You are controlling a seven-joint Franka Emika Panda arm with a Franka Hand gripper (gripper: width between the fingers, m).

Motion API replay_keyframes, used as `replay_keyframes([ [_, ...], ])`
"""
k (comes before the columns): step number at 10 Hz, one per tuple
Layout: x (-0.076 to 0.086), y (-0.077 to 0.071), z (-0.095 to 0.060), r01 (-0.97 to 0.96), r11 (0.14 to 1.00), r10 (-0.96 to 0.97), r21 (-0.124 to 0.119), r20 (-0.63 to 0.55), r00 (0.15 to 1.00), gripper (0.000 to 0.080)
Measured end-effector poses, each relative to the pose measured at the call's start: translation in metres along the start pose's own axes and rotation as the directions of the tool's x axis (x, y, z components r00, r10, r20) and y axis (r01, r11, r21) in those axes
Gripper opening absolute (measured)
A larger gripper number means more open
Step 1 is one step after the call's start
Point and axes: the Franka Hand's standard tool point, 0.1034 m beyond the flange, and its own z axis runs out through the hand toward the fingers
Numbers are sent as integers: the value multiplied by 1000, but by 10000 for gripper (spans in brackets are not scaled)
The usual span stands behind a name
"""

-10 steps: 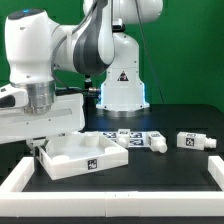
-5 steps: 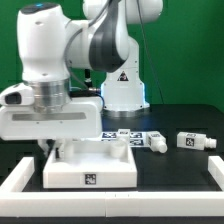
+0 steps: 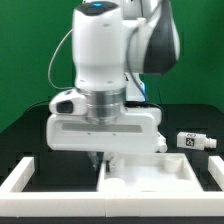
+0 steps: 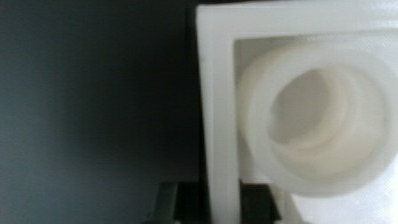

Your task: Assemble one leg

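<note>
A white square part with raised walls (image 3: 150, 176) lies on the black table at the front, right of the middle in the exterior view. My gripper (image 3: 103, 158) points down at the part's left wall. In the wrist view the gripper (image 4: 217, 203) is shut on that thin white wall (image 4: 215, 110), with one dark finger (image 4: 178, 203) on each side. A round socket (image 4: 329, 120) shows inside the part next to the wall. A white leg with marker tags (image 3: 197, 142) lies on the table at the exterior view's right, apart from the part.
A white rim borders the work area at the front left (image 3: 18, 180) and front right (image 3: 216, 168). The robot's base stands behind my arm. The arm's large body hides the middle of the table and the marker board.
My arm has swung toward the exterior view's right, and the white part has moved right with it in the gripper. The loose pieces at the middle are now hidden behind the arm.
</note>
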Motion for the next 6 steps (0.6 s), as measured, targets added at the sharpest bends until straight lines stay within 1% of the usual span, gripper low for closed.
replay_keyframes([
  [1,0,-7,0,15,1000,-15,1,26,1000,58],
  [2,1,-10,0,59,998,-59,2,48,997,58],
  [4,1,-11,1,116,993,-117,15,92,989,58],
  [6,1,-14,1,105,994,-106,16,98,990,58],
])
